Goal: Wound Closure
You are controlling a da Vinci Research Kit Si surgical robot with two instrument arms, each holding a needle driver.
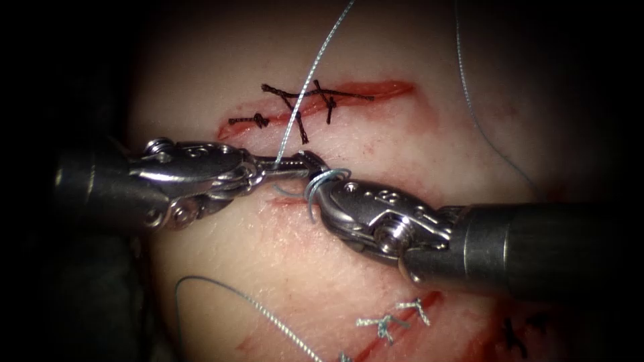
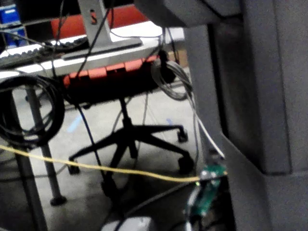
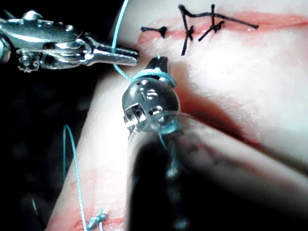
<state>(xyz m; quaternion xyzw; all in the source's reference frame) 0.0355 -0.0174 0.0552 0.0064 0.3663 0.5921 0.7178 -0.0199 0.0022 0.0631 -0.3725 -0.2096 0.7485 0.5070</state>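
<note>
The tissue (image 1: 376, 268) carries several cuts. The far cut (image 1: 315, 107) is closed with dark stitches (image 1: 315, 99), their knotted ends lying across it. A near cut (image 1: 396, 325) at the right holds pale knotted stitches (image 1: 392, 320). More dark stitches (image 1: 516, 335) sit at the near right edge.

The left tool (image 1: 295, 164) enters from the left. Its jaws are pressed together on the pale blue thread (image 1: 305, 87), which rises from the jaw tips toward the far side. The right tool (image 1: 320, 175) enters from the right, its tip just beside the left tool's tip. The thread is wound in loops (image 1: 322, 184) around the right tool just behind its tip; its jaws are pressed together. In the right wrist view the loops (image 3: 159, 74) encircle the right tool (image 3: 159, 62) below its tip.

A second run of thread (image 1: 483, 127) crosses the tissue at the far right. Another run (image 1: 255, 308) curves over the near left tissue. The needle cannot be located.
</note>
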